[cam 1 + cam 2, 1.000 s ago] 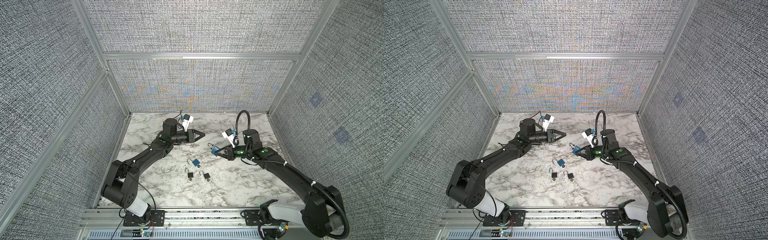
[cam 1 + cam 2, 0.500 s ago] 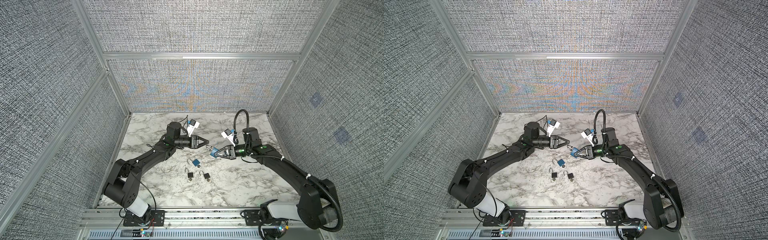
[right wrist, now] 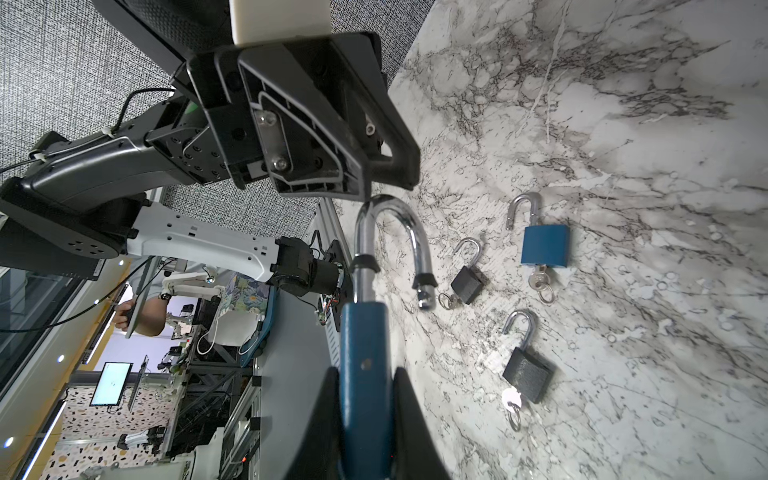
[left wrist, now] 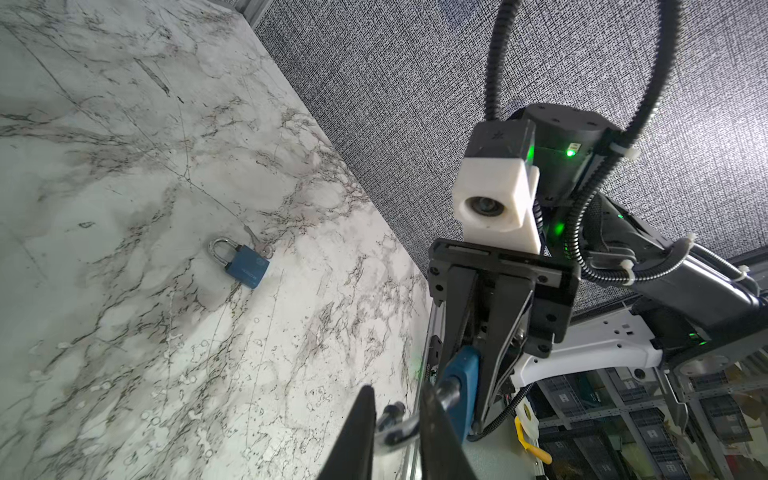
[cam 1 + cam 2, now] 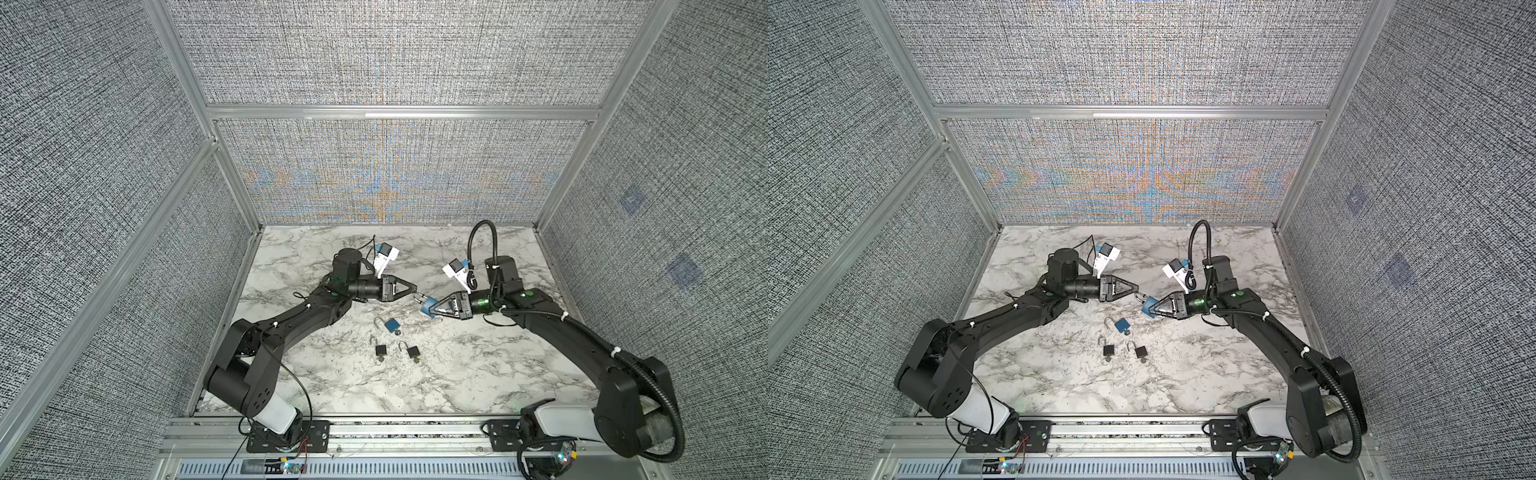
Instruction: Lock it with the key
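Blue padlock [image 3: 365,361]; marbled table [image 5: 478,365]

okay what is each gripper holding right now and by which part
Right gripper grips the blue padlock by its body. Left gripper straddles its open shackle; a firm grip is unclear.

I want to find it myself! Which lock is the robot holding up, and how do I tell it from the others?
Start at the marble table and find where the two black arms nearly meet above its middle. The right gripper pinches a blue padlock up in the air, its silver shackle swung open toward the left gripper. Another blue padlock and two black padlocks lie flat on the table.
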You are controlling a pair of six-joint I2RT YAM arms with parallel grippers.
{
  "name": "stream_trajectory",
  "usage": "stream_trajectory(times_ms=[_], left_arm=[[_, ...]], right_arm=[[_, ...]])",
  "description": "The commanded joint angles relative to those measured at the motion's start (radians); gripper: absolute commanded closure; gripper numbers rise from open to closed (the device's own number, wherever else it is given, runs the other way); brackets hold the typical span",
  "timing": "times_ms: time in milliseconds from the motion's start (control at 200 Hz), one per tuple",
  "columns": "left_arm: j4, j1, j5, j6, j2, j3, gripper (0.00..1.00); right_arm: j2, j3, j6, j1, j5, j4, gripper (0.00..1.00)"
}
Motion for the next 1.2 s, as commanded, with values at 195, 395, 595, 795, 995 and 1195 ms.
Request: stream_trajectory(times_ms=[195,395,595,795,995,1195], left_arm=[[0.073,-0.001,0.046,-0.036,0.001,-0.017,0.68],[0.099,-0.004,0.038,-0.050,0.006,-0.023,0.68],[0.121,-0.003,0.029,-0.058,-0.001,-0.028,0.68],[0.118,-0.004,-0.007,-0.055,-0.011,-0.028,0.61],[0.152,-0.004,0.003,-0.075,0.008,-0.006,0.58],[0.162,-0.004,0.012,-0.084,0.028,0.019,0.57]], right_arm=[[-0.005,0.039,0.001,-0.004,-0.020,0.034,1.00],[-0.005,0.036,0.010,-0.004,-0.024,0.044,1.00],[-0.004,0.036,0.011,-0.004,-0.030,0.040,1.00],[-0.013,0.031,0.013,-0.004,-0.031,0.035,1.00],[-0.013,0.032,0.013,-0.001,-0.035,0.032,1.00],[-0.020,0.026,0.017,0.001,-0.034,0.034,1.00]])
